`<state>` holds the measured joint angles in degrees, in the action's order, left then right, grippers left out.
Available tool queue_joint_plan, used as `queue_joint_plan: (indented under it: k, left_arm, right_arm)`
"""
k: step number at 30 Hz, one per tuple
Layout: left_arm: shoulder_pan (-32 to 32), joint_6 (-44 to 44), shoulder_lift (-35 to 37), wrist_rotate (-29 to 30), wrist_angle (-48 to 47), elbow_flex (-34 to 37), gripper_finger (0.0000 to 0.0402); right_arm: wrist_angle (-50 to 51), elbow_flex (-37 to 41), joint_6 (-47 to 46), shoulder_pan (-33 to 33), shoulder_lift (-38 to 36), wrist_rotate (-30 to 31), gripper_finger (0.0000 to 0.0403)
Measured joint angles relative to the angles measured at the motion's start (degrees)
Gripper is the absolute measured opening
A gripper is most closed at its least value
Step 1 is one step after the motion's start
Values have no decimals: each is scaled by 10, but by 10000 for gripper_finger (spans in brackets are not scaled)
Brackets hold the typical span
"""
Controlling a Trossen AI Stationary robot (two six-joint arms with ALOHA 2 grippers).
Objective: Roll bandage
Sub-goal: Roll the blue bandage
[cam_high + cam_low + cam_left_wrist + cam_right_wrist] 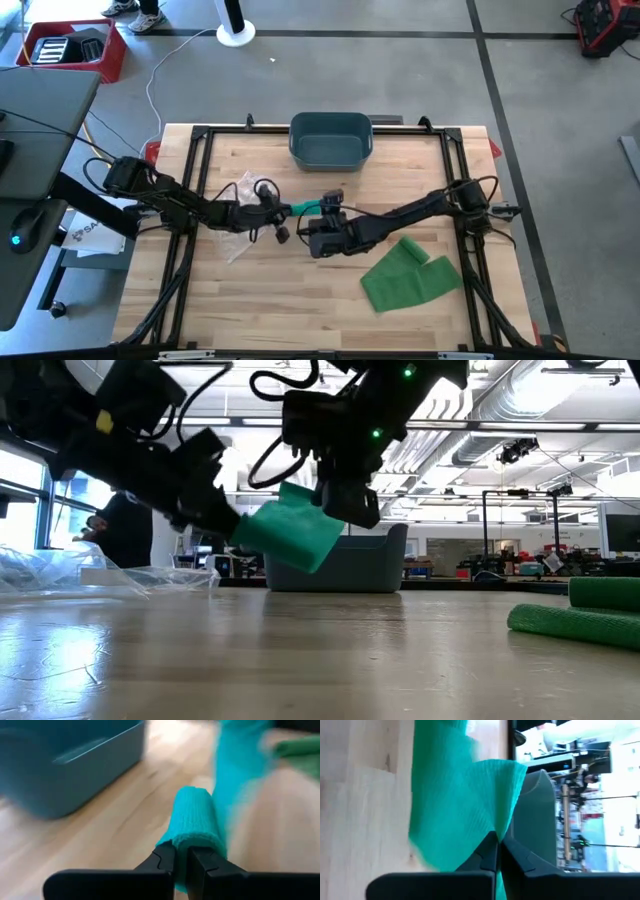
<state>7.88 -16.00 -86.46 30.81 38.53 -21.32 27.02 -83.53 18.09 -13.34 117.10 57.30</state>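
The left gripper (181, 862) pinches the rolled end of the teal bandage (290, 528) between its fingers; the right gripper (496, 851) pinches the loose cloth just beside it, above the worktop (300, 300). Only a small roll shows, so most rolling seems left.

We see a light wooden worktop (250, 300) edged by a black metal frame (195, 190). Near its far edge sits a grey-blue rectangular plastic bin (331, 139). A crumpled clear plastic wrapper (240, 190) lies on the left half of the worktop. Beyond it, on the grey floor, we find a red plastic crate (75, 50) and a round white stand base (236, 35). In the low view a person in dark clothing (125, 525) shows behind the worktop.
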Motion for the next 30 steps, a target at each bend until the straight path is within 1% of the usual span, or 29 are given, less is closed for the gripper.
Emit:
queue_joint_plan:
  k: [2, 5, 9, 12, 15, 20, 24, 26, 28, 30]
  left_arm:
    - [0, 15, 0, -29, 26, 0, 9]
    - [0, 21, 0, -60, 42, 0, 9]
    - [0, 21, 0, -65, 42, 0, 9]
    - [0, 22, 0, -54, 43, 0, 9]
    - [-1, 15, 0, -25, 43, 0, 9]
    - [-13, -6, 0, 9, 44, 0, 9]
    - [-22, -19, 0, 21, 66, 0, 9]
    - [-24, -19, 0, 22, 88, 0, 9]
    - [-26, -21, 0, 20, 107, 0, 9]
    - [-26, -24, 0, 10, 122, 0, 9]
  right_arm:
    - [-2, 0, 2, 7, 0, -16, 1]
    - [-19, 0, 14, 16, -3, -23, 1]
    - [-54, 0, 40, 21, -22, -42, 1]
    - [-55, 0, 42, 20, -45, -53, 1]
    - [-41, 0, 38, 10, -74, -53, 0]
    - [1, 0, 37, -28, -113, -62, 0]
    - [17, 0, 33, -58, -128, -117, 0]
    - [18, 0, 30, -71, -127, -134, 0]
    - [14, 0, 29, -81, -126, -135, 0]
    - [2, 0, 24, -88, -126, -103, 0]
